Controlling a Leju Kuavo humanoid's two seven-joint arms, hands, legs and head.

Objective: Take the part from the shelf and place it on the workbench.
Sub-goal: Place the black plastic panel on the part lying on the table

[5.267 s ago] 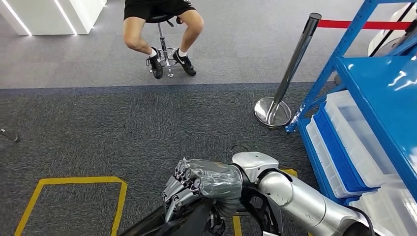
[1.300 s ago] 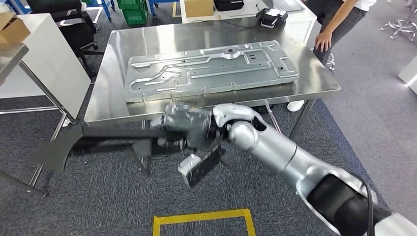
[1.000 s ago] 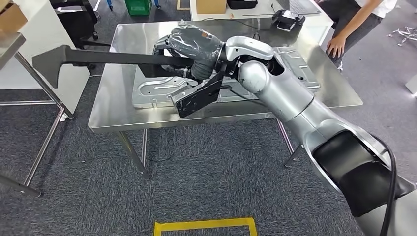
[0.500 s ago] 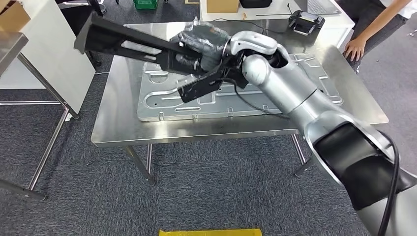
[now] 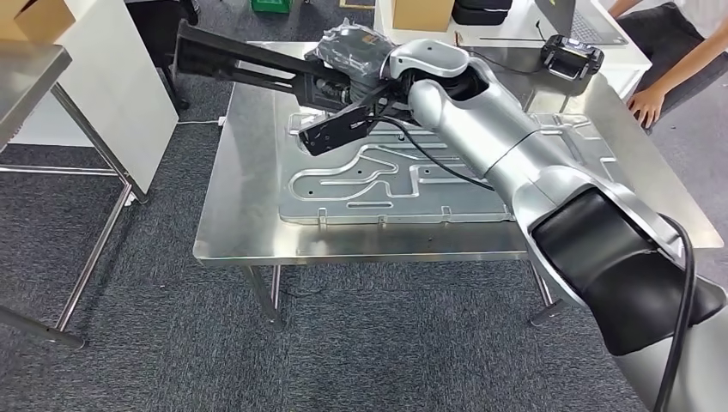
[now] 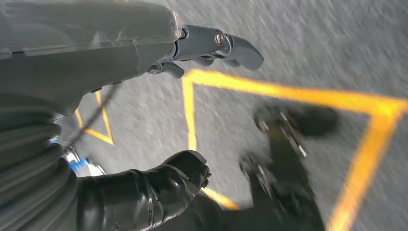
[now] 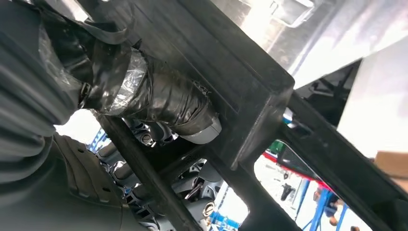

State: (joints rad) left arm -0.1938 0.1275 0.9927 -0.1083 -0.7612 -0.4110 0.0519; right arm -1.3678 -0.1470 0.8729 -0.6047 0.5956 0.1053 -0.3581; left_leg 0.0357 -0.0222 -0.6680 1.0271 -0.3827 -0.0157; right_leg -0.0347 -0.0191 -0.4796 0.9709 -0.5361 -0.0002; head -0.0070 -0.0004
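Part [image 5: 249,58] now held farther over workbench [image 5: 240,215].

No readable text or label shows anywhere, as far as visible.

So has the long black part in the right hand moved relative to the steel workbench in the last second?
Yes. The long black part in the right hand has moved toward the far edge of the steel workbench.

The silver right arm [image 5: 489,120] has a black elbow section, a black cable and a plastic-wrapped grey hand [image 5: 352,47].
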